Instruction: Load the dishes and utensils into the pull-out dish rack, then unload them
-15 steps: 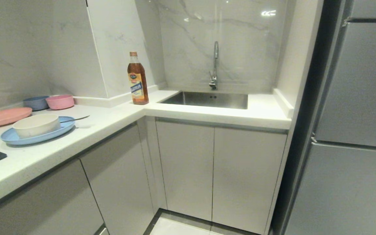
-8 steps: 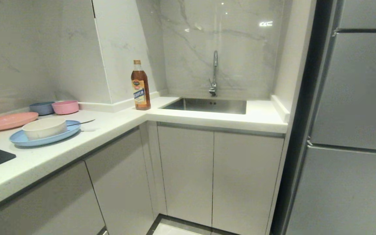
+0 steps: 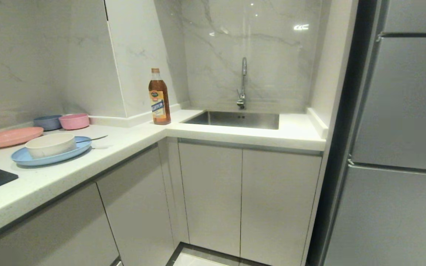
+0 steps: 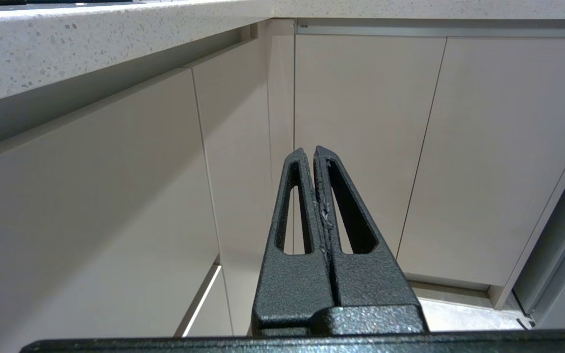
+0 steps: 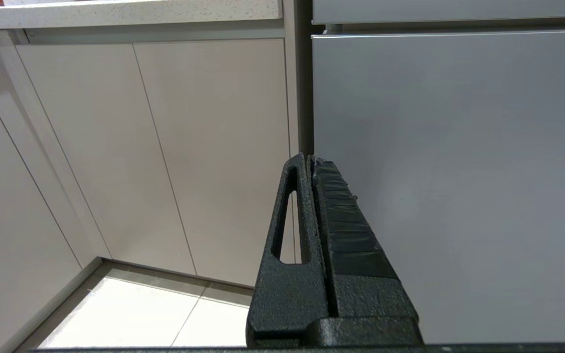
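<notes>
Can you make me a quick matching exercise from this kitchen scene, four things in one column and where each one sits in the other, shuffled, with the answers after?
Things:
1. white bowl
2. spoon
3. bottle
4. pink plate

Places:
A. at the counter's corner, beside the sink
B. on the blue plate
C. behind the blue plate, on the counter
D. handle sticking out past the blue plate's rim

Pairs: 1-B, 2-D, 3-A, 4-C

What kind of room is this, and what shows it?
Most likely a home kitchen: a steel sink with a faucet set in a white countertop, and a tall fridge beside it.
</notes>
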